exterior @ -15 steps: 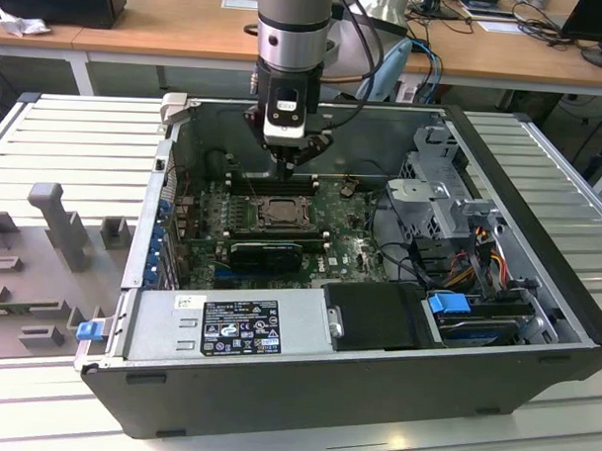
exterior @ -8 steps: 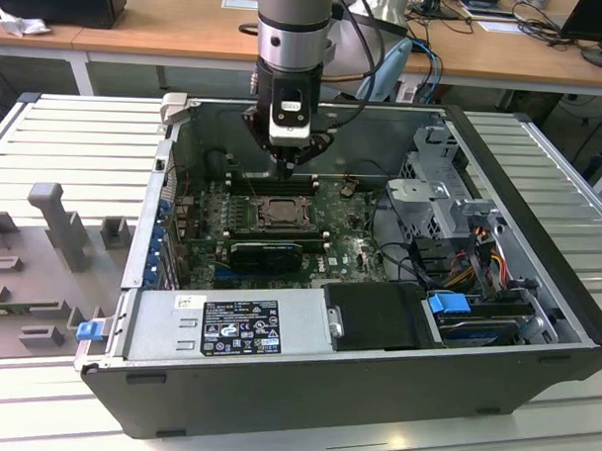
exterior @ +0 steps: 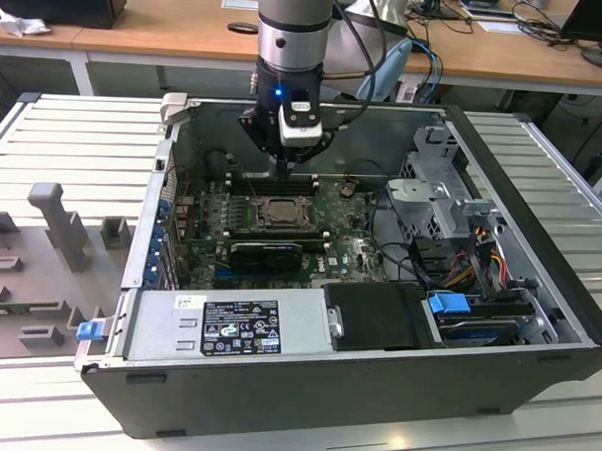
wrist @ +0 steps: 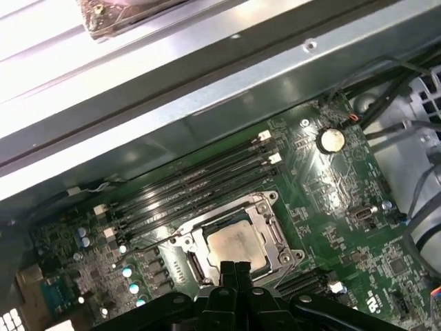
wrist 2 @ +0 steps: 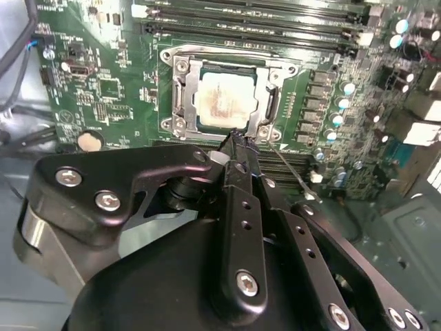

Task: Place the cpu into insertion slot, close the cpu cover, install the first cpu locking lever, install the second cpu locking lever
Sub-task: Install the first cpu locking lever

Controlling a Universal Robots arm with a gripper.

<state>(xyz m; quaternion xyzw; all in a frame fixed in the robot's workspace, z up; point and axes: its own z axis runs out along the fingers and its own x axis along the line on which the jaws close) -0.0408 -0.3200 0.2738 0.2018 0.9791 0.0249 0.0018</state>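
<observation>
The cpu is a pale square chip lying flat in the insertion slot on the green board; it also shows in the first wrist view. The silver cpu cover lies down around it as a frame, its window over the chip. A thin locking lever sticks out from the socket's corner, unlatched. My gripper hangs just above the socket's edge, the fingers pressed together with nothing visible between them. In the exterior view the gripper stands over the socket's far side.
Long black memory slots run beside the socket. A long black card lies on its near side in the exterior view. The power supply, drive cage with cables, and the case's walls hem in the board.
</observation>
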